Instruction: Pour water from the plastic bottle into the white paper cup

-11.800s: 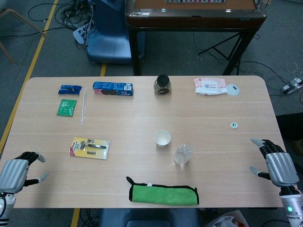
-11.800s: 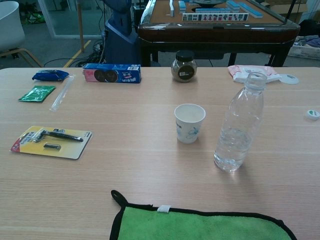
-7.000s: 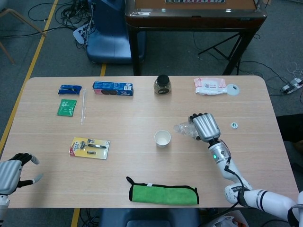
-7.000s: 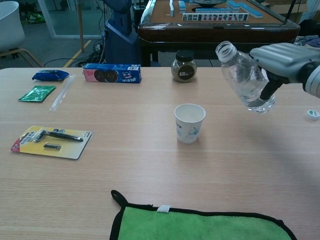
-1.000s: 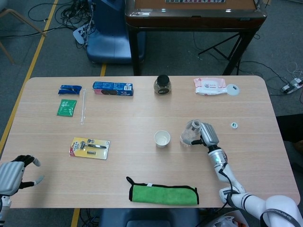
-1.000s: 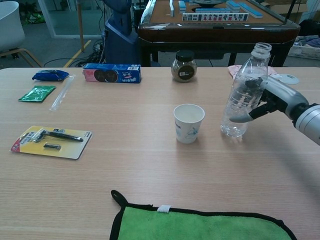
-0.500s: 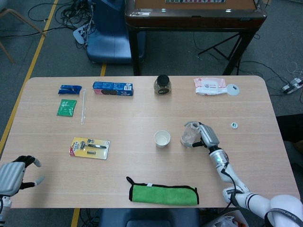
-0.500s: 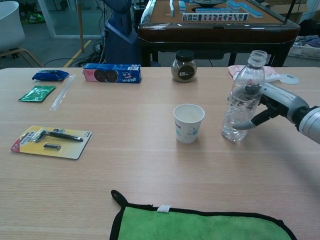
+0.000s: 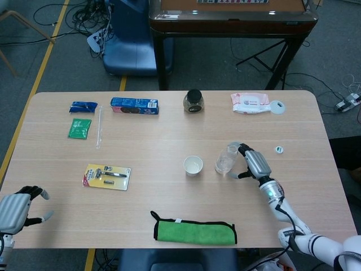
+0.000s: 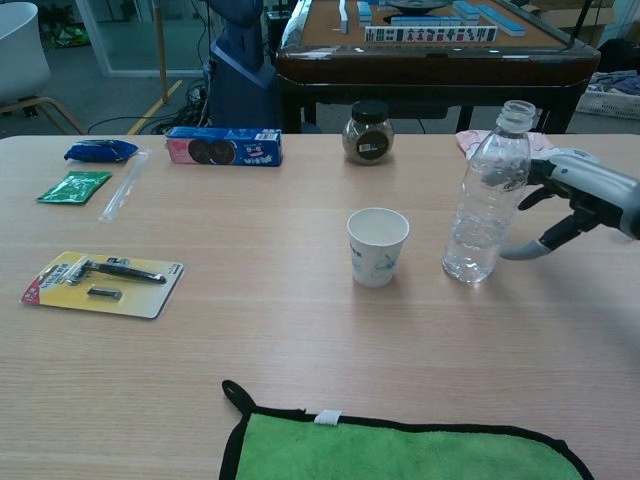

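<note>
1. Plastic bottle [image 10: 487,200], clear, uncapped, standing upright on the wooden table [image 10: 300,330], roughly half full of water.
2. White paper cup [image 10: 378,246] upright just left of the bottle, not touching it, mouth open upward.
3. Right hand [image 10: 585,195] just right of the bottle, fingers spread and curved toward it but apart from its wall, holding nothing; in the head view [image 9: 255,162] likewise beside the bottle [image 9: 225,160].
4. Left hand [image 9: 16,208] far left of the bottle at the near table edge, fingers apart, holding nothing.
5. Green cloth [image 10: 400,450] with black edging, flat at the near edge, in front of the bottle and cup.
6. Small jar with a black lid [image 10: 368,132] behind the bottle and to its left, near the far edge.
7. Blue biscuit box [image 10: 224,146] further left along the far side.
8. Blue packet [image 10: 100,150], green sachet [image 10: 74,186] and clear wrapped straw [image 10: 124,185] at the far left.
9. Razor on a yellow card [image 10: 105,283] well left of the bottle, nearer the front.
10. Pack of wipes [image 9: 250,103] behind the bottle; small white bottle cap [image 9: 278,149] to its right.
</note>
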